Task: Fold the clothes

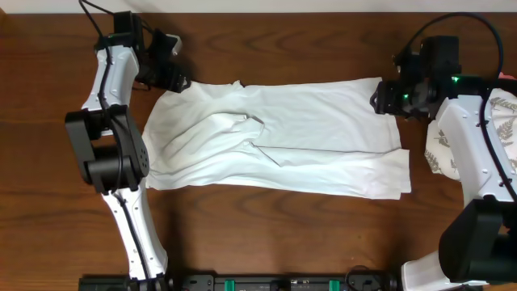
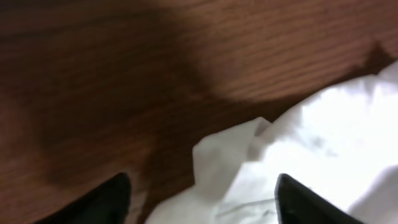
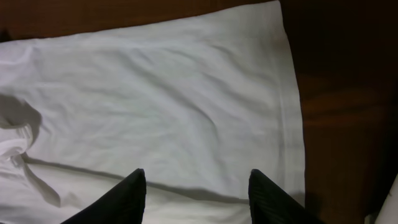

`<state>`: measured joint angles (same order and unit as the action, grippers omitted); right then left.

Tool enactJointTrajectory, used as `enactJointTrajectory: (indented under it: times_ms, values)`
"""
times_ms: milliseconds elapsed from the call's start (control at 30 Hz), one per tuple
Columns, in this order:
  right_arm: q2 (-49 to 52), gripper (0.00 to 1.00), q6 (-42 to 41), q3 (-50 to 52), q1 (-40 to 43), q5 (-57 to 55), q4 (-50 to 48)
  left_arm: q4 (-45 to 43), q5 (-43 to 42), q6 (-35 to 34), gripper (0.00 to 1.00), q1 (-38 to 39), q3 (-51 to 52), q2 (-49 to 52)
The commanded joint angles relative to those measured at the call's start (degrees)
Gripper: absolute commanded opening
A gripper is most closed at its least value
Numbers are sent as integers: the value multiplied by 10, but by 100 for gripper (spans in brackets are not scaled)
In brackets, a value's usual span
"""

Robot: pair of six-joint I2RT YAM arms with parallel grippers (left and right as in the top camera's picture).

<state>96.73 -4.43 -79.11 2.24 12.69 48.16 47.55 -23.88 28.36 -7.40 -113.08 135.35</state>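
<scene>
Dark brown wood all round: the worktop [image 1: 266, 234] shows a broad bare strip along the near side, a thinner one along the far side, and open wood past both ends of the cloth. Across the middle lies the white T-shirt [image 1: 323, 137], stretched sideways, flat and smooth on its right half, rumpled into soft ridges on its left. The near edge runs almost straight. The right end steps out a little at the near corner.

Left arm [image 1: 113, 153] reaches up the left side, right arm [image 1: 477, 153] up the right, and beneath the right one sits a white leaf-patterned item [image 1: 505, 121], just clear of the shirt.

Now the claws. Left claw [image 1: 174, 77] is down at the shirt's far left corner. From its wrist camera, the left claw [image 2: 202, 180] has its jaws apart, a crumpled fold of cloth [image 2: 217, 149] lying between them with bare wood beyond. Right claw [image 1: 386, 99] sits at the far right corner. In its own view the right claw [image 3: 198, 173] also stands apart, over flat cloth, with the stitched hem [image 3: 289, 124] running just to its right.
</scene>
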Motion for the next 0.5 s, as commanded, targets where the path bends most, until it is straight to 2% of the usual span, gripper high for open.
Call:
enactJointTrajectory:
  times_ms: [0, 100, 467]
  values:
    - [-5, 50, 9, -8, 3, 6, 5, -6, -7, 10, 65, 0, -6, 12]
    - [-5, 49, 9, -8, 3, 6, 9, -17, -7, 10, 60, 0, -6, 12]
    - [-5, 45, 9, -8, 3, 6, 9, -25, 6, 10, 61, -1, 1, 21]
